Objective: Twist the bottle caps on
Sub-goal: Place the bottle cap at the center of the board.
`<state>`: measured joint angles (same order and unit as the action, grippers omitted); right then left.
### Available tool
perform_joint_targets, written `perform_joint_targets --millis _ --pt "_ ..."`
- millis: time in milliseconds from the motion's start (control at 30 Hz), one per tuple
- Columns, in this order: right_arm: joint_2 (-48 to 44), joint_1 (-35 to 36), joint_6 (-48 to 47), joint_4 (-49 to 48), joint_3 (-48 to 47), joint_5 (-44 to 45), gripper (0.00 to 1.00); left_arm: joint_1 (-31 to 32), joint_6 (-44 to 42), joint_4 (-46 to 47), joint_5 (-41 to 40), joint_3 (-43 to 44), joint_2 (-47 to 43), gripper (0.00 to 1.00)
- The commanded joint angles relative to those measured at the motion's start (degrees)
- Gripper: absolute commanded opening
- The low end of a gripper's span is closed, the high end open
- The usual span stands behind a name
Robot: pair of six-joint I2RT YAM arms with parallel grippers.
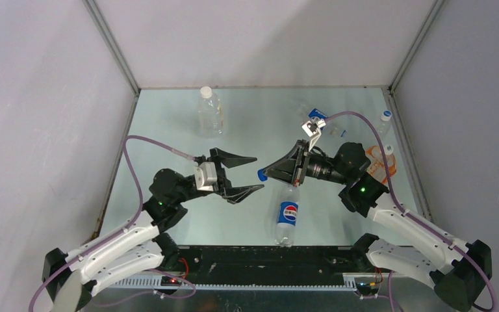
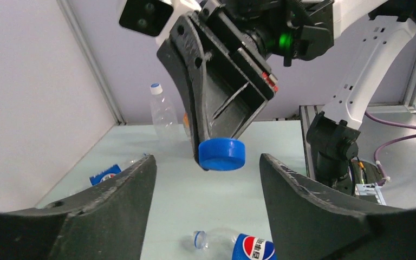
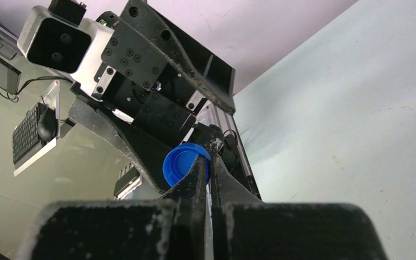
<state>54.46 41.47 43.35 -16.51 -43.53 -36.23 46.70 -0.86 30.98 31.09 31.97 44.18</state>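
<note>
Blue-labelled Pepsi bottle (image 1: 288, 214) lies on its side, uncapped. Just past its neck and above it, the right gripper (image 3: 208, 165) pinches a blue cap (image 2: 221, 154) at its fingertips; the cap hangs between the wide-spread fingers of the empty left gripper (image 2: 207, 157).

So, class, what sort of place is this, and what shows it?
Probably a robotics lab test cell: the left arm and right arm mounted at a pale table, plain grey panels boxing it in, plastic bottles scattered about.
</note>
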Motion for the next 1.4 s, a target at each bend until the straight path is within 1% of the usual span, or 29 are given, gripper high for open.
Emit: perform_joint_targets --millis 0,200,367,400,433,500,533,600,700,767,800,833,867,900,933,967,1000,1033,1067,1100,1133,1167,1200,1267,1367 --pt "-1.10 0.55 0.89 -3.36 0.02 0.20 0.00 1.03 -1.64 5.49 2.50 2.50 0.89 0.73" --pt "-0.70 1.16 1.35 -4.60 0.04 -0.02 0.00 1.92 -1.60 5.32 3.18 2.67 2.06 0.68" --pt "-0.43 1.56 1.72 -5.39 0.02 -0.07 0.00 2.37 -1.84 5.32 2.90 2.71 2.65 0.59" --pt "-0.42 1.62 1.71 -5.34 0.02 -0.07 0.00 2.36 -1.79 5.27 2.81 2.85 2.70 0.54" --pt "-0.41 1.71 1.68 -5.14 0.02 -0.01 0.00 2.39 -1.78 5.20 2.64 2.93 2.68 0.52" --pt "-0.40 1.83 1.40 -4.48 0.02 0.20 0.00 2.47 -1.83 4.93 2.40 3.14 2.62 0.43" --pt "-0.45 1.80 1.10 -4.18 0.02 0.24 0.01 2.50 -1.89 4.73 2.22 3.29 2.63 0.36" --pt "-0.55 1.93 0.73 -3.43 0.02 0.46 0.01 2.45 -1.96 3.88 1.92 3.54 2.60 0.29" --pt "-0.89 1.88 0.14 -1.94 0.02 1.31 0.04 2.48 -1.21 1.62 0.40 4.05 2.64 0.24" --pt "-1.50 1.60 -0.57 0.08 0.02 2.87 0.11 2.44 -0.68 -1.31 -0.80 5.13 2.87 0.24" --pt "-2.22 1.42 -1.06 1.13 0.02 3.60 0.19 2.46 -0.57 -2.52 -1.40 5.94 3.02 0.22" --pt "-2.67 0.89 -1.47 3.40 0.02 5.24 0.23 2.45 -0.33 -4.82 -2.77 6.28 3.11 0.21" --pt "-3.78 0.58 -2.30 6.38 0.02 6.19 0.33 2.48 -0.17 -6.12 -3.57 6.95 3.28 0.19" --pt "-4.38 -0.11 -2.74 8.15 0.02 8.35 0.39 2.46 0.16 -8.86 -5.01 7.36 3.50 0.18" --pt "-5.79 -0.49 -3.89 11.79 0.02 9.37 0.51 2.44 0.34 -12.09 -5.92 8.41 3.93 0.17" --pt "-6.57 -1.30 -5.19 13.58 0.02 11.80 0.58 2.44 0.49 -13.98 -7.77 9.01 4.65 0.16" --pt "-8.03 -2.05 -5.72 17.56 0.02 13.25 0.70 2.43 0.50 -17.83 -8.71 10.40 5.10 0.16" --pt "-8.83 -2.43 -6.61 19.80 0.02 16.13 0.76 2.43 1.52 -19.75 -11.06 11.15 6.26 0.16" --pt "-10.51 -3.15 -7.05 23.93 0.07 17.66 0.84 2.43 2.33 -24.17 -12.33 13.09 7.05 0.16" --pt "-11.94 -3.50 -7.71 25.71 0.04 20.40 0.88 2.48 3.78 -26.35 -15.20 15.42 8.92 0.16" --pt "-12.76 -4.12 -8.00 29.36 0.03 21.81 0.95 2.44 4.30 -31.16 -16.38 16.56 10.14 0.16" --pt "-14.24 -4.38 -8.48 31.15 0.02 24.91 0.97 2.44 4.84 -33.49 -18.71 18.99 12.71 0.15" --pt "-14.79 -4.87 -8.82 34.96 -0.20 28.02 0.99 2.46 5.23 -37.56 -19.94 20.14 14.10 0.15" --pt "-16.41 -5.13 -9.26 40.58 -0.64 32.36 0.99 2.45 6.30 -42.79 -23.75 23.38 18.42 0.13" --pt "-18.57 -5.29 -9.58 46.27 -1.23 35.72 0.99 2.43 7.73 -49.47 -26.49 29.45 26.97 0.12"
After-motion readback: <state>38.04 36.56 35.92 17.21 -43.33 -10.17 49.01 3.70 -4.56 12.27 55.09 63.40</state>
